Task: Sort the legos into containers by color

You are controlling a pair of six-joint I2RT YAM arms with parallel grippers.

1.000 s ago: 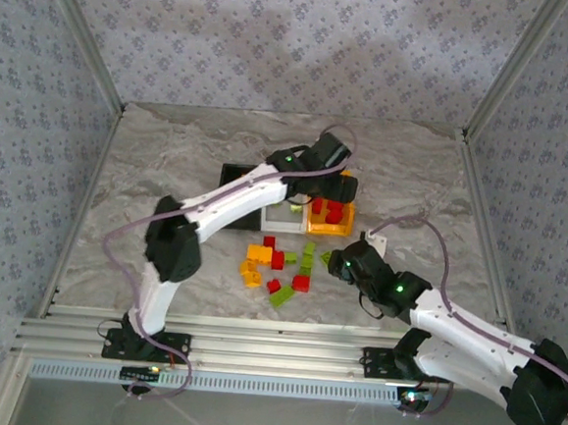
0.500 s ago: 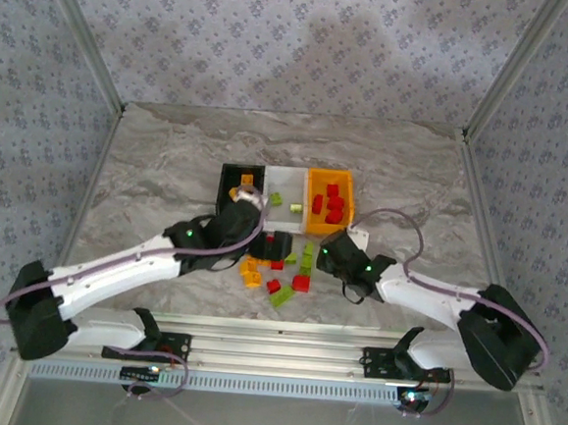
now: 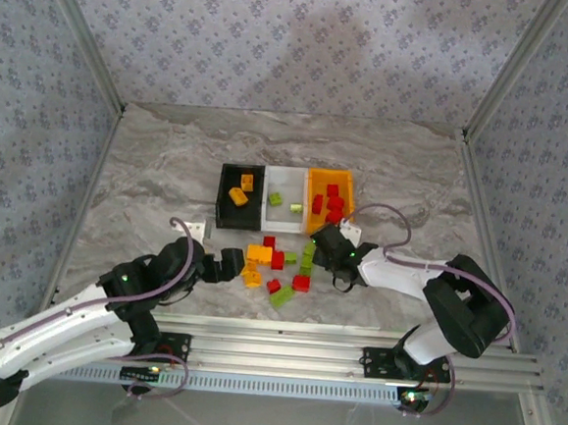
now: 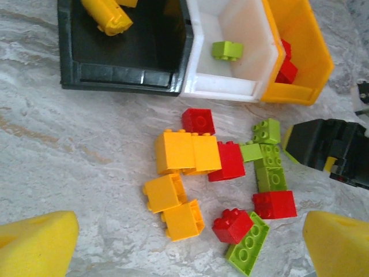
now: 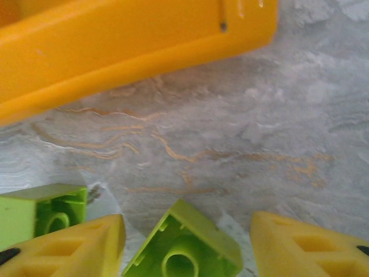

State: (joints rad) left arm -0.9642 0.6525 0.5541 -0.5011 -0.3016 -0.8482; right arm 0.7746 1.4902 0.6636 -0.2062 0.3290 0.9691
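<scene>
Retracting L end effector off bins, wide-open.

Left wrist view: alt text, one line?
Loose red, orange-yellow and green legos lie on the marble table near three joined bins: black bin with yellow bricks, white bin with a green brick, orange-yellow bin with red bricks.

Containers and worktop taken in from high overhead on their near side, the same containers looked down on closer from the left wrist, their orange-yellow bin framed very close from the right wrist.
</scene>
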